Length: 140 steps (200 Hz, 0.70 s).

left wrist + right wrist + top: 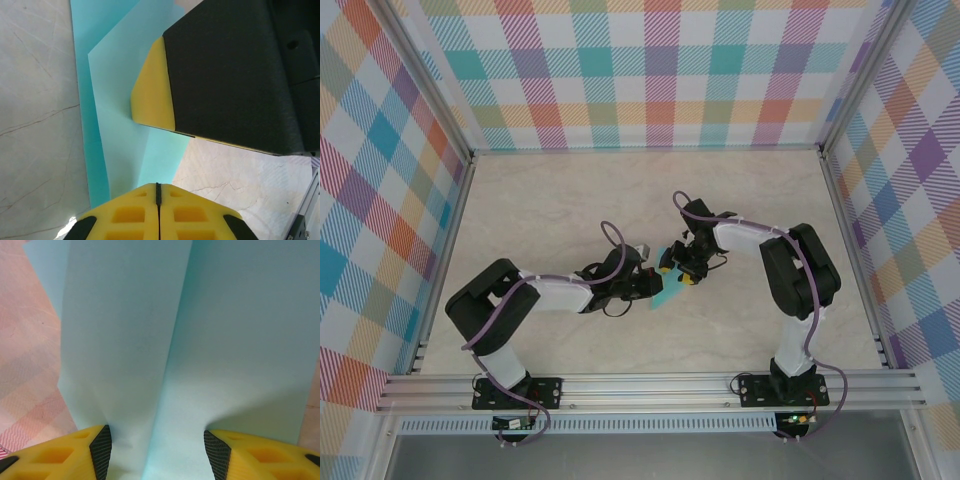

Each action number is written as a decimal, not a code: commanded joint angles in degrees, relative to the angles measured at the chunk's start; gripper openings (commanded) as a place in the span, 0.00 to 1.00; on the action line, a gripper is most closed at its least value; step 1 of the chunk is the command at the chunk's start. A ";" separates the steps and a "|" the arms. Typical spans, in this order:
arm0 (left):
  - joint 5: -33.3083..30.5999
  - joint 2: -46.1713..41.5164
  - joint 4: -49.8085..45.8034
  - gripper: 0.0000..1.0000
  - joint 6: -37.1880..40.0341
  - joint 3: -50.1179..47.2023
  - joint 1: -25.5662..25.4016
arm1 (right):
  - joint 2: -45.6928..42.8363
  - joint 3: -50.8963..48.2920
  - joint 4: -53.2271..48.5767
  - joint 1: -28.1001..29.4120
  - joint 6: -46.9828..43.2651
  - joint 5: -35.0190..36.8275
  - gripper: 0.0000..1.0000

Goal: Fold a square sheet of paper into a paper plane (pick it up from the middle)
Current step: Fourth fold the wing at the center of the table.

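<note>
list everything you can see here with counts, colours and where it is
partly folded square sheet of thin paper: 1, turquoise, on the table between the grippers
stone-look table top: 1, pale beige, under everything
checked wall panels: 3, multicolour, around the table
metal frame rails: several, silver, near edge by the arm bases
left gripper: 1, yellow and black, shut at the paper's edge
right gripper: 1, yellow and black, open over the paper's crease

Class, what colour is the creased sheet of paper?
Turquoise. The sheet of paper shows best in the right wrist view.
</note>
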 commanded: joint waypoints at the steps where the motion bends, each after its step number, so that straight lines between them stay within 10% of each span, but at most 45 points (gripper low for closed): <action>1: 0.15 1.35 -1.15 0.05 0.09 1.17 0.48 | 6.67 -3.70 -3.09 0.58 -0.57 8.62 0.57; 140: -1.35 2.70 -2.74 0.03 -0.63 1.53 0.54 | 1.65 -6.54 1.50 0.56 -4.04 5.50 0.53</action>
